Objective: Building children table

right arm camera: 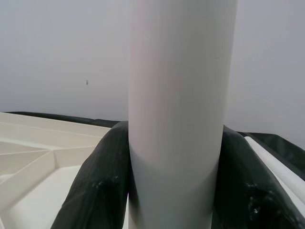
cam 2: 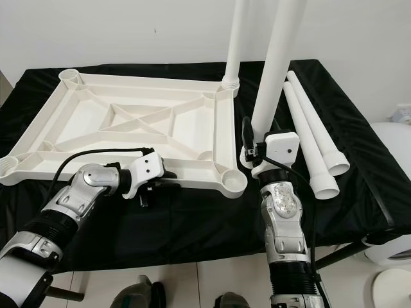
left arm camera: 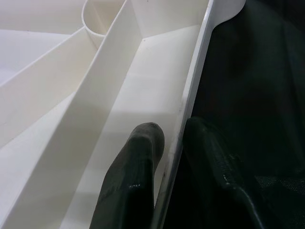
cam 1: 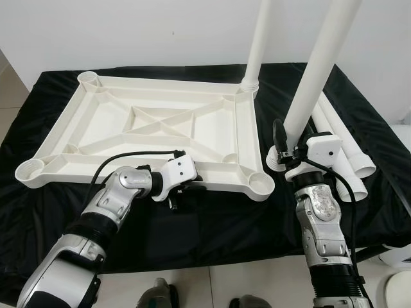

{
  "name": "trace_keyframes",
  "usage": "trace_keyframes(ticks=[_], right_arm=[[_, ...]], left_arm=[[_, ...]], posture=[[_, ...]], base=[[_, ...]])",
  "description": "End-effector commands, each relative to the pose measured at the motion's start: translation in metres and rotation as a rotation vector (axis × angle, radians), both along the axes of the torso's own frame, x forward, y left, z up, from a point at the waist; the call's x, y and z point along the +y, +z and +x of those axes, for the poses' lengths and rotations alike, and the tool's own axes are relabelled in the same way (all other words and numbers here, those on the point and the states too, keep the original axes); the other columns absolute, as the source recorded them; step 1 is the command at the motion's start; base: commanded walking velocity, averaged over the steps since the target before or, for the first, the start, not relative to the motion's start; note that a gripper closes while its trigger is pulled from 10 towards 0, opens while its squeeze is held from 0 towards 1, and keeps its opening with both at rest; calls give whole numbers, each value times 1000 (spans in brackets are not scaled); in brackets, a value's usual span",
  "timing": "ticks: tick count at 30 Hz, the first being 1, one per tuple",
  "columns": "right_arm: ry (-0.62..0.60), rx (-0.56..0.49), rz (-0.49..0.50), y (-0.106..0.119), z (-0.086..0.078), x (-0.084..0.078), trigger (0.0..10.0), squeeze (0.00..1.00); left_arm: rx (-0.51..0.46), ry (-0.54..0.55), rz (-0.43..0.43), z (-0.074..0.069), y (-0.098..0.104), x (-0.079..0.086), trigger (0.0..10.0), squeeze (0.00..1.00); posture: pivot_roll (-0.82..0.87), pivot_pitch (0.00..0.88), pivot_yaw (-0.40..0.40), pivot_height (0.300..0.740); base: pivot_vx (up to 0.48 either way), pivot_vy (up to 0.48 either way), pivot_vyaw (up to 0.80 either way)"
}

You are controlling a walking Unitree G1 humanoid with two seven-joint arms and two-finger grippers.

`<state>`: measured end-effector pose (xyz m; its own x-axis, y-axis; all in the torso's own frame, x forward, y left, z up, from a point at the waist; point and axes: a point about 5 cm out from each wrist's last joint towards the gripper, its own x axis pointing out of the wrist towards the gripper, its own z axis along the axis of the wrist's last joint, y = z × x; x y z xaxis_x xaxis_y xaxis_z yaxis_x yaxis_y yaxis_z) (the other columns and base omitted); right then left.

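The white table top (cam 1: pixel 96 122) lies upside down on a black cloth, with a round socket at each corner. One white leg (cam 1: pixel 260 38) stands upright in the far right socket. My left gripper (cam 1: pixel 186 189) is shut on the table top's near rim (left arm camera: pixel 190 90), one finger inside the rim and one outside. My right gripper (cam 1: pixel 286 144) is shut on a second white leg (cam 1: pixel 314 70) and holds it nearly upright. The leg's lower end is just right of the near right socket (cam 1: pixel 260 183). In the right wrist view the leg (right arm camera: pixel 178 95) sits between both fingers.
Two more white legs (cam 2: pixel 314 135) lie side by side on the black cloth (cam 1: pixel 212 224) at the right. A white wall stands behind. The cloth's front edge is near my body, with tiled floor below and a white object (cam 1: pixel 398 256) at the lower right.
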<state>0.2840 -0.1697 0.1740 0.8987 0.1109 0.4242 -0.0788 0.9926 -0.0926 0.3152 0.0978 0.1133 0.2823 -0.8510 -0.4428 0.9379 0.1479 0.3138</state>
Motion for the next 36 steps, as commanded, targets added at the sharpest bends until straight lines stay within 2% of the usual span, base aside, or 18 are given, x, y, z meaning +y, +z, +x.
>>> trace_keyframes(ticks=[1,11,12,13,14,16,17,19,20,21,23,24,25,26,27,33,35,36], right_arm=[[-5,-26,-4,6,-3,0,10000,0],[-12,-33,-9,7,-3,-1,10000,0],[-13,-33,-10,7,-3,-1,10000,0],[-13,-33,-10,7,-3,-1,10000,0],[-15,-32,-11,7,-4,-1,10000,0],[-16,-32,-12,7,-4,-1,10000,0],[-16,-31,-11,7,-4,-2,10000,0],[-17,-31,-11,7,-4,-2,10000,0],[-16,-30,-12,7,-4,-2,10000,0],[-16,-30,-13,8,-4,-2,10000,0],[-16,-30,-14,8,-4,-2,10000,0],[-15,-30,-15,8,-4,-2,10000,0],[-14,-30,-16,8,-4,-1,10000,0],[-13,-30,-16,9,-4,-1,10000,0],[-12,-31,-18,9,-4,-1,10000,0],[-12,-31,-19,9,-4,-1,10000,0],[-13,-33,-20,10,-4,-2,10000,0],[-15,-35,-22,11,-3,-2,10000,0]], left_arm=[[35,-12,29,-3,-8,4,0,0],[41,65,23,0,-5,4,196,0],[40,91,28,0,-6,3,1216,0],[40,91,28,0,-6,3,1216,0],[54,136,25,-1,-7,2,5647,0],[66,154,20,-2,-8,2,5647,0],[75,187,2,-2,-8,1,6824,0],[80,208,-11,-3,-7,0,6824,0],[78,260,-24,-1,-6,0,5922,0],[79,344,-43,3,-4,2,9412,0],[81,400,-53,6,-2,4,9412,0],[76,446,-67,8,0,6,2431,0],[68,507,-72,11,3,8,7804,0],[61,543,-73,12,4,10,7804,0],[56,629,-74,15,7,16,10000,0],[74,704,-91,16,12,22,10000,0],[81,714,-78,12,12,25,10000,0],[103,723,-23,0,8,32,10000,0]], posture=[[5,54,61,740],[6,62,65,740],[6,65,64,740],[6,65,64,740],[5,68,66,740],[5,68,66,740],[7,71,63,740],[7,71,63,740],[8,73,63,740],[8,76,62,740],[10,76,62,740],[12,78,60,740],[12,78,59,740],[12,78,58,740],[10,79,58,740],[9,79,56,740],[5,80,55,740],[6,82,53,740]], base=[[0,0,0],[0,0,0],[0,0,0],[0,0,0],[0,0,0],[0,0,0],[0,0,0],[0,0,0],[0,0,0],[0,0,0],[0,0,0],[0,0,0],[0,0,0],[0,0,0],[0,0,0],[0,0,0],[0,0,0],[0,0,0]])
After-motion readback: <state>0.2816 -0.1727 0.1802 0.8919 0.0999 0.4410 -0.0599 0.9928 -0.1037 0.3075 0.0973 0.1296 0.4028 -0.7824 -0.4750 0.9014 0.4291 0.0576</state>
